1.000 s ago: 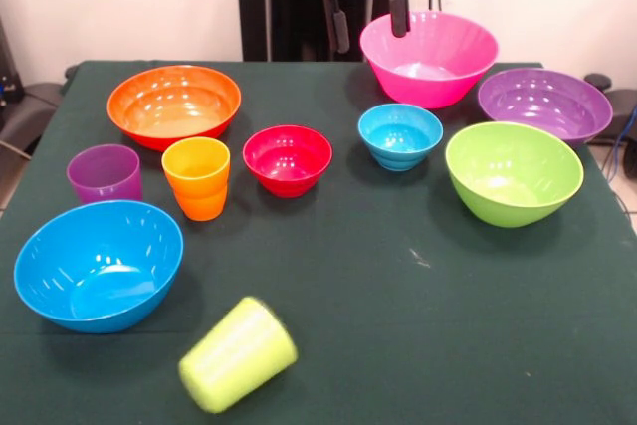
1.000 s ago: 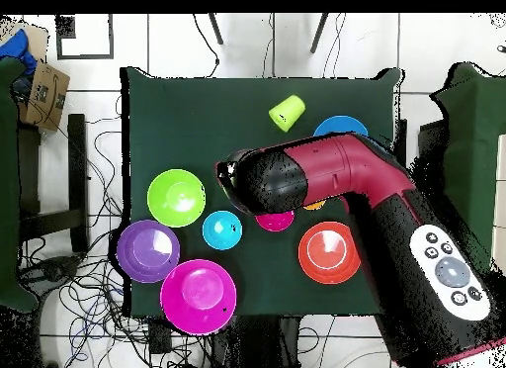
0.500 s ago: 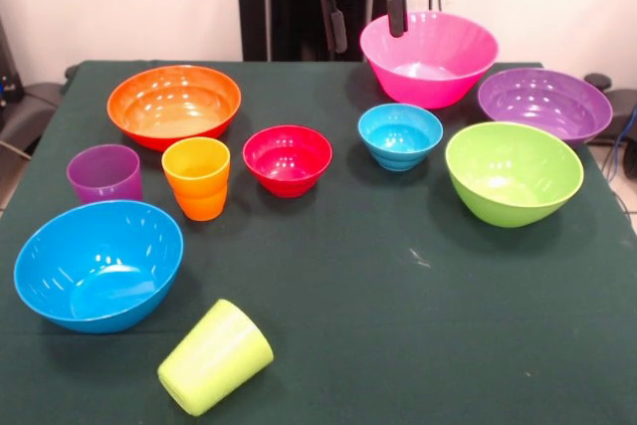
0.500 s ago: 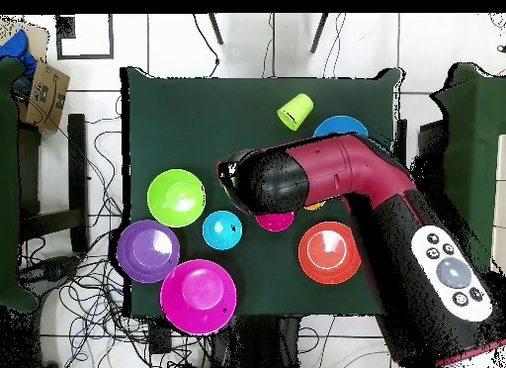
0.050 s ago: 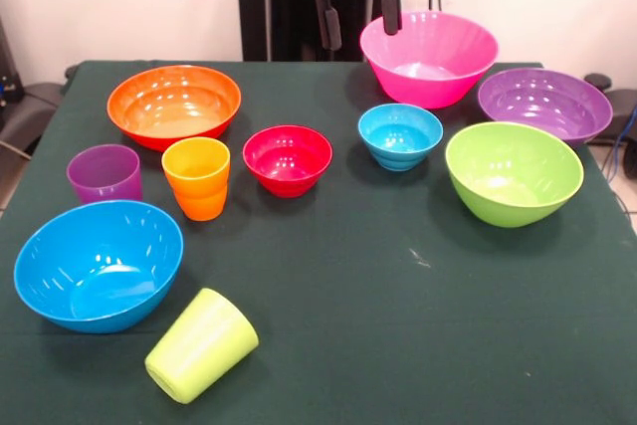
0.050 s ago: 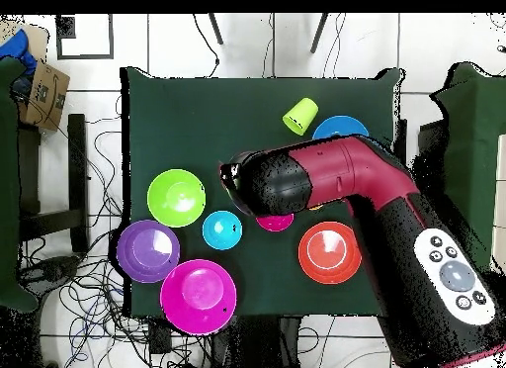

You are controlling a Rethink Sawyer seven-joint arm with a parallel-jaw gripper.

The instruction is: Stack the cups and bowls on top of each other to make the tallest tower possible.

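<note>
My gripper [image 5: 358, 17] hangs open and empty high above the middle of the table. On the green cloth are the pink bowl, purple bowl [image 5: 544, 102], lime bowl [image 5: 513, 171], small light blue bowl [image 5: 400, 134], small red bowl [image 5: 287, 158] and orange bowl [image 5: 174, 105]. The orange cup [image 5: 197, 176] and purple cup [image 5: 105, 173] stand upright behind the big blue bowl [image 5: 98, 264]. Near the front edge the lime green cup [image 5: 202, 345] lies on its side. No tower shows; nothing is stacked. From overhead, my arm [image 6: 336, 181] hides the orange and purple cups.
In the overhead view a cardboard box [image 6: 42, 95] sits off the table's left side, and cables [image 6: 89, 186] trail over the floor around it. The table's dark green cloth [image 5: 418, 325] is bare at the front right.
The lime green cup has rolled leftward in the front view and come to rest nearer the big blue bowl. My gripper has shifted slightly left.
</note>
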